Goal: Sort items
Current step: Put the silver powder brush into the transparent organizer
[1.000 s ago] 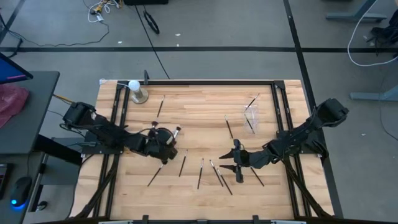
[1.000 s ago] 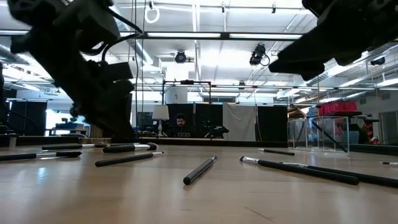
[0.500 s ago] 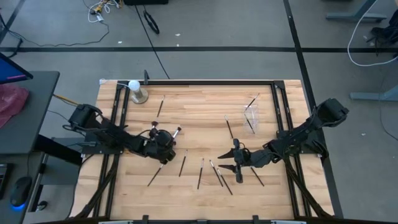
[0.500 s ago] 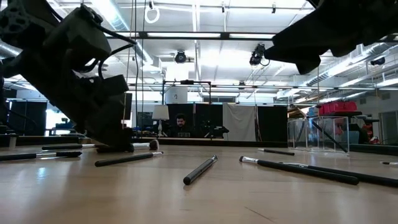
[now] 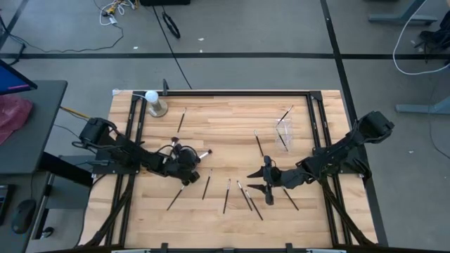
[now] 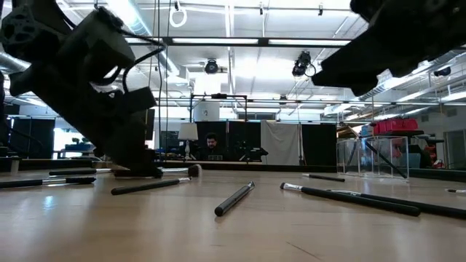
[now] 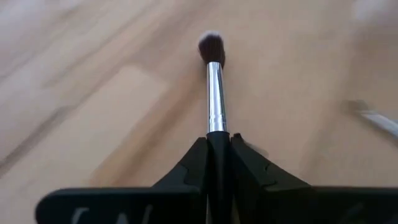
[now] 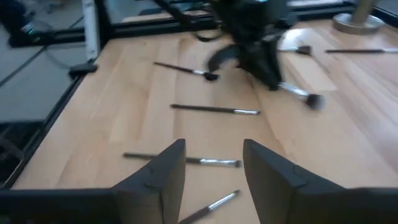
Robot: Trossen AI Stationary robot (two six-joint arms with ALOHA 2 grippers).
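The left gripper [image 7: 217, 155] is closed narrow on the dark handle of a makeup brush [image 7: 215, 93], with the silver ferrule and dark tuft projecting straight ahead of the fingertips; in the high view this gripper [image 5: 188, 159] sits low at the left-centre of the table [image 5: 225, 119], and the brush appears to lie close to the wood. Judgement: the grip looks centred, so the lift should go straight up, kept slow and level so the long handle does not pivot. The right gripper [image 8: 211, 165] holds nothing, fingers apart, above the loose brushes [image 5: 242, 197] near the front-centre. Further brushes lie scattered, one beside the clear cup [image 5: 283, 131]; the carry should pass clear of them.
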